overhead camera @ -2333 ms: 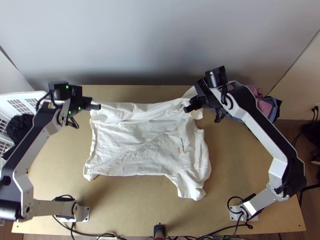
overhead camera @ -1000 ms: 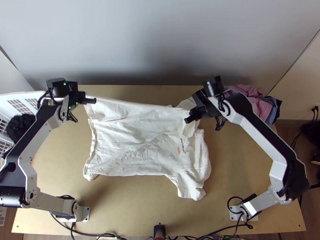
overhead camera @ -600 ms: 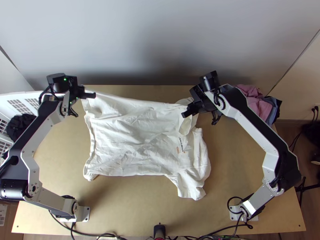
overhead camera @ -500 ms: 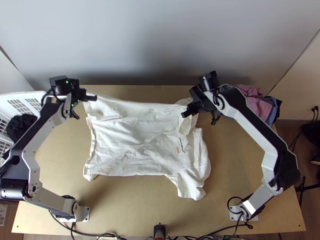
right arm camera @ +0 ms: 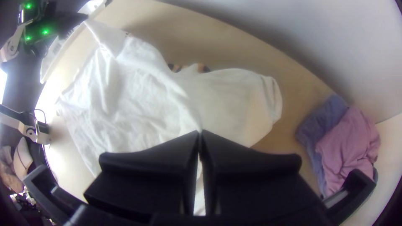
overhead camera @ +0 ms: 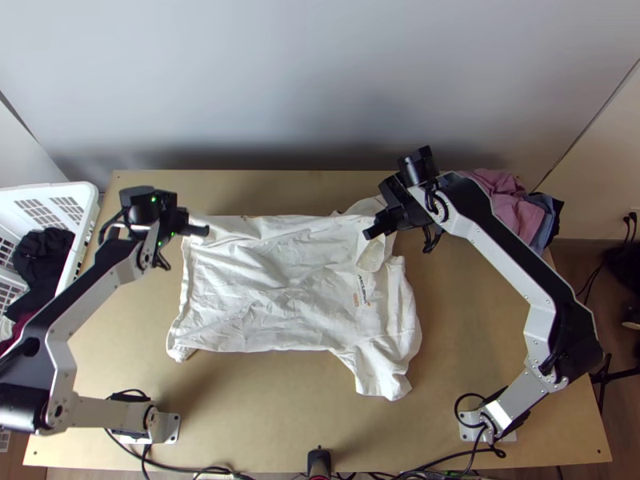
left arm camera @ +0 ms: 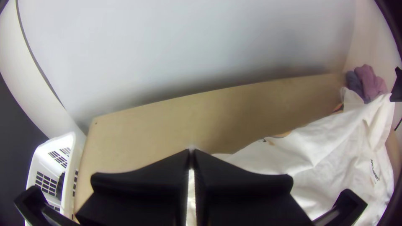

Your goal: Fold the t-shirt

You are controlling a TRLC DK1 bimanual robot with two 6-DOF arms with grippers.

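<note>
Table (overhead camera: 472, 320): light wood, a pale grey wall (overhead camera: 320, 80) along its far side.
Shirt (overhead camera: 264, 296): white, in the middle of the table, mostly spread and wrinkled, its far part lifted and running between the grippers; a sleeve points toward the near edge, small print near its right side.
Left gripper (overhead camera: 206, 230): fingers closed together, pinching the shirt's far left corner.
Right gripper (overhead camera: 370, 234): fingers closed as well, pinching the shirt near its far right, with loose cloth hanging just beside.
Basket (overhead camera: 90, 194): white, slotted sides, at the table's left edge; inside, a black cloth (overhead camera: 38, 254) and a dark red one (overhead camera: 14, 330).
Pile: pink cloth (overhead camera: 524, 214) against blue cloth (right arm camera: 322, 121), bunched at the far right corner.
</note>
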